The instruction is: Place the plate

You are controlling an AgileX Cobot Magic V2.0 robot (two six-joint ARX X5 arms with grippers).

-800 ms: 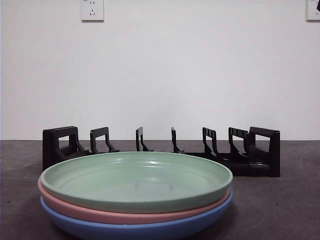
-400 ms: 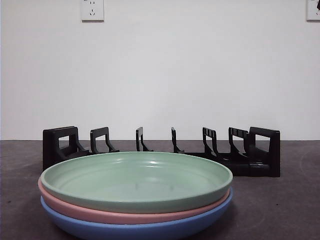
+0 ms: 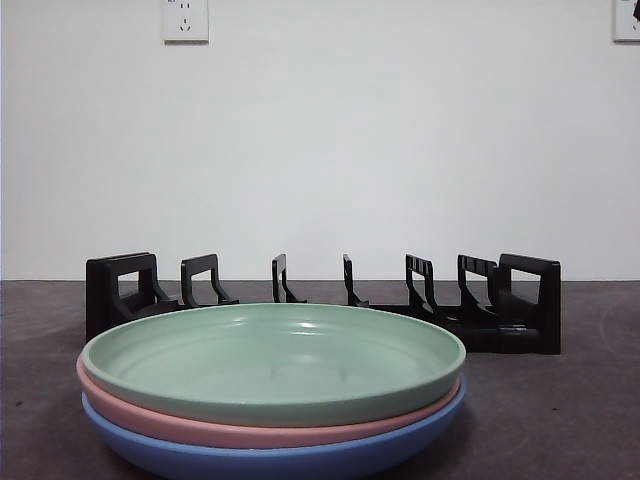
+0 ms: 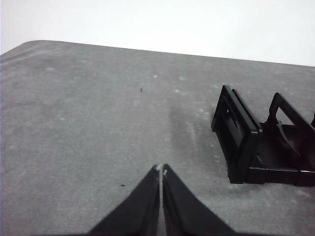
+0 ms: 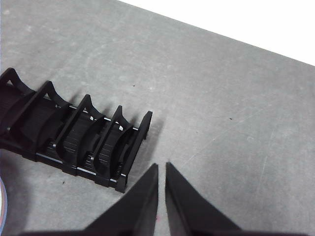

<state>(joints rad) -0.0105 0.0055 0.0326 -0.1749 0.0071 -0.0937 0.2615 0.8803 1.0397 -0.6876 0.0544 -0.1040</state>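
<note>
Nothing moves since before; the plates (image 3: pixel 272 385) sit stacked. Left gripper (image 4: pixel 161 170) is closed tight, empty. Right gripper (image 5: pixel 161 167), nearly closed, hangs beside the rack (image 5: pixel 74 140).

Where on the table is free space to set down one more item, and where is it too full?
Bare table lies beyond the left end of the black rack, and also past its right end. The front middle is crowded: the green plate tops a stack close before the rack.

A grey counter (image 3: pixel 560 420) meets a white wall (image 3: pixel 400 150); wall sockets sit at eleven o'clock (image 3: pixel 185 20) and one o'clock (image 3: pixel 627 20).
</note>
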